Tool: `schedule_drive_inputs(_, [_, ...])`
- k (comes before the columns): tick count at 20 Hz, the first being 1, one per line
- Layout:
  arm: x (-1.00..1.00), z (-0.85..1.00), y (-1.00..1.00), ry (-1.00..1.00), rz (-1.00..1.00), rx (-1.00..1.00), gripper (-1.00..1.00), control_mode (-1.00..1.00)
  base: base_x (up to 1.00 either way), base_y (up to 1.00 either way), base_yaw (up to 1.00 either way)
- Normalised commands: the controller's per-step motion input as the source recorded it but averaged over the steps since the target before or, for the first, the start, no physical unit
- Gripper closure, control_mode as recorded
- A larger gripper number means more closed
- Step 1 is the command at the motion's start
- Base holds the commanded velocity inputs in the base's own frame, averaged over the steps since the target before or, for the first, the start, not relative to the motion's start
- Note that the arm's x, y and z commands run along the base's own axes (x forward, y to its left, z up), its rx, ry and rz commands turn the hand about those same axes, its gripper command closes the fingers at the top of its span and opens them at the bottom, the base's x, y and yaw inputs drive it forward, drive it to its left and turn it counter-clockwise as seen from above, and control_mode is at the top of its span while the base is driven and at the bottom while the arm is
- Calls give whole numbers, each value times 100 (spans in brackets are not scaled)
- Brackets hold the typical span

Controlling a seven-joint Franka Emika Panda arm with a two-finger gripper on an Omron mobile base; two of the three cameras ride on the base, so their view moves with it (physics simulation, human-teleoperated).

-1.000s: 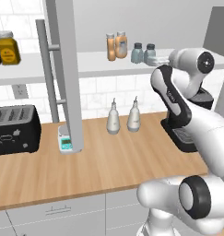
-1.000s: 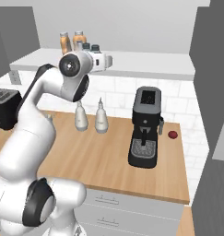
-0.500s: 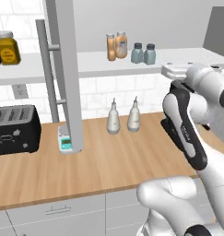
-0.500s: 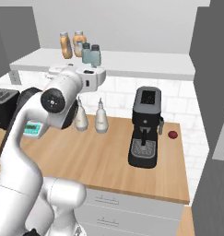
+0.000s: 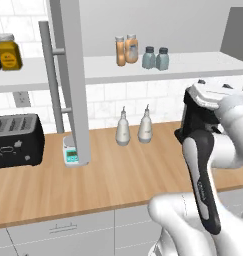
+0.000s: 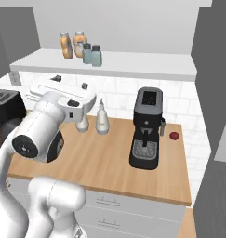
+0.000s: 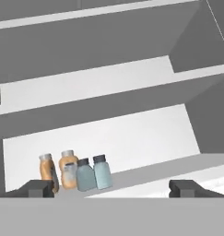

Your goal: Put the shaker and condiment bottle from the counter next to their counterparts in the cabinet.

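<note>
Ahead of our wide-open, empty end effector (image 7: 111,188) we count two small orange grey-capped bottles (image 7: 60,170) and two blue-grey translucent dark-capped shakers (image 7: 94,173) on the white cabinet shelf (image 7: 141,143).

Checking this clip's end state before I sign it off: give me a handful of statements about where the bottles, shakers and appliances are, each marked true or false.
1. Two orange bottles and two shakers stand together on the cabinet shelf. True.
2. A shaker is left on the counter. False: the small containers there are two white spouted bottles.
3. The jaws are clamped on an orange bottle. False: in the hand view they stand apart, empty.
4. A black toaster sits on the counter. True.
5. The coffee machine stands on the shelf. False: it is on the counter.
</note>
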Motion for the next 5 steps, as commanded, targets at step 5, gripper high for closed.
schedule_drive_inputs(5, [-100,0,0,-7,-9,16,-100,-100,0,0,0])
